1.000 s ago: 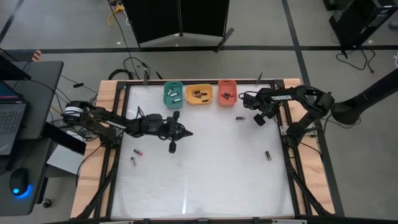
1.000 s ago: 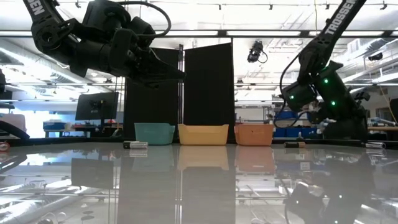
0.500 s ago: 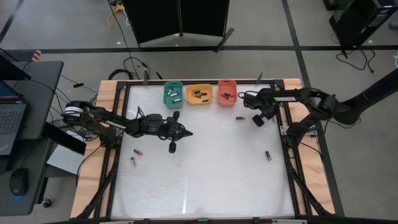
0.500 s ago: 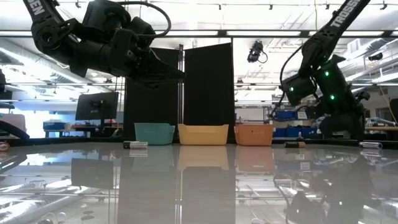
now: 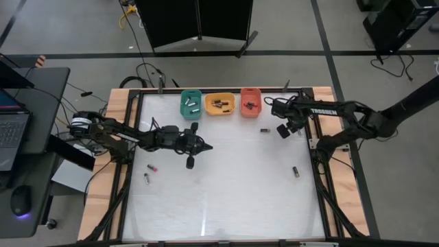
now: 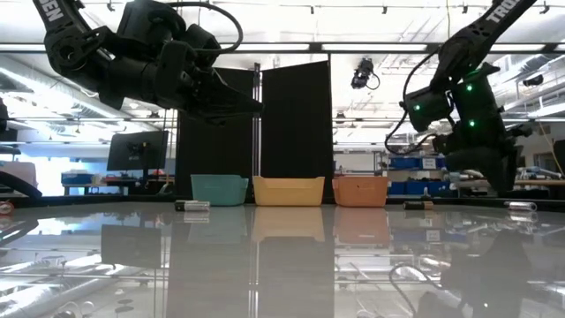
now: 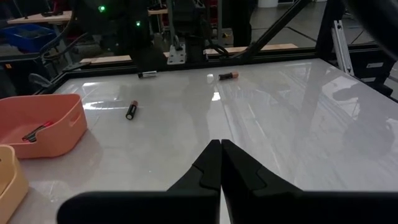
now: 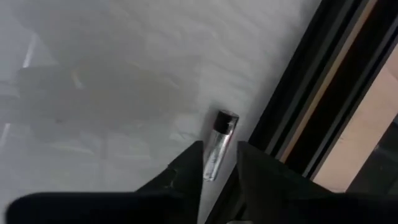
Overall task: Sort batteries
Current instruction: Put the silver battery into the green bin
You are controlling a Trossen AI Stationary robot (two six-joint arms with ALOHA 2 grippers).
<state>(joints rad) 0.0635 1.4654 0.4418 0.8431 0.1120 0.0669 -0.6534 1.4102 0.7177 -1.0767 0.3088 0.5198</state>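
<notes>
The bench [image 5: 226,185] is glossy white, framed in black rail and wood, in a lab with grey floor and black panels. Left jaws [image 7: 221,163] are together, hovering empty above mid-bench. Right jaws [image 8: 217,158] stand apart astride a silvery battery [image 8: 221,144] lying beside the rail, which the right wrist view shows. Loose batteries [image 5: 295,171] lie scattered; others fill the trays [image 5: 219,104].

White glossy surface [image 5: 226,185], mirror-like; pale raw-wood border [image 5: 103,171]. Green, orange, red trays [image 5: 219,104]: matt plastic. Silvery metal battery [image 8: 221,140], shiny.
</notes>
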